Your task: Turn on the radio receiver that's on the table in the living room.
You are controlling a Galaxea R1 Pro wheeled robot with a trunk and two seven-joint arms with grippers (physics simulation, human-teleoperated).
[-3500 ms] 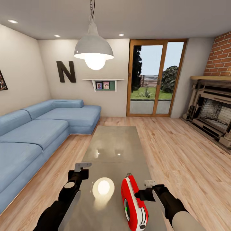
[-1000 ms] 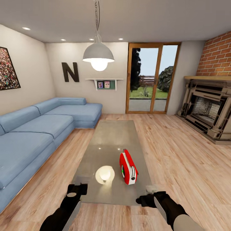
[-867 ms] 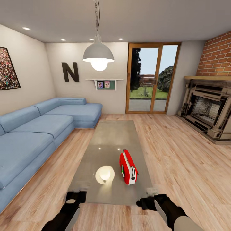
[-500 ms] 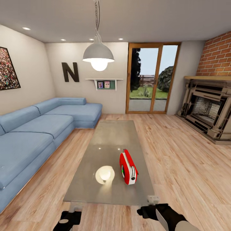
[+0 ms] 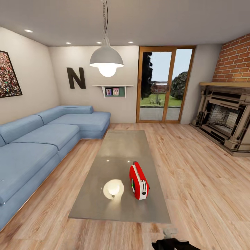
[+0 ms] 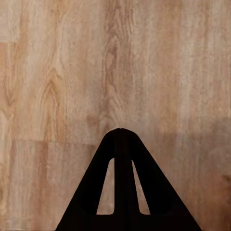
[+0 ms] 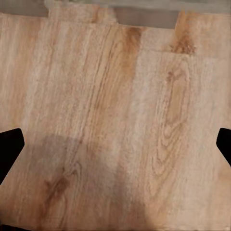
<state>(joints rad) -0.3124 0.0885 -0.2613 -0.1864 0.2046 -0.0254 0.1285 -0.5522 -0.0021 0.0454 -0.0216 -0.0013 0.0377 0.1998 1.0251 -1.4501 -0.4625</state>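
The red radio receiver [image 5: 139,181] stands upright on the near half of the long grey glossy table [image 5: 121,152], its narrow white edge facing the camera and the face with a green spot turned left. My right gripper [image 5: 169,236] pokes up at the bottom edge of the head view, in front of the table's near end and well short of the radio. In the right wrist view that gripper [image 7: 115,144] is open, its fingertips [image 7: 9,147] wide apart over wood floor. My left gripper [image 6: 119,134] is shut with nothing in it, pointing at the wood floor.
A blue corner sofa [image 5: 38,142] runs along the left, a brick fireplace [image 5: 225,118] stands at the right, and glass patio doors [image 5: 161,86] are at the back. A white pendant lamp [image 5: 106,59] hangs over the table. Wood floor [image 5: 201,180] surrounds the table.
The view backed away from the table after 3.5 s ago. Over the last second both arms sank; the left one dropped below the head view, the right to its edge. The radio stayed put.
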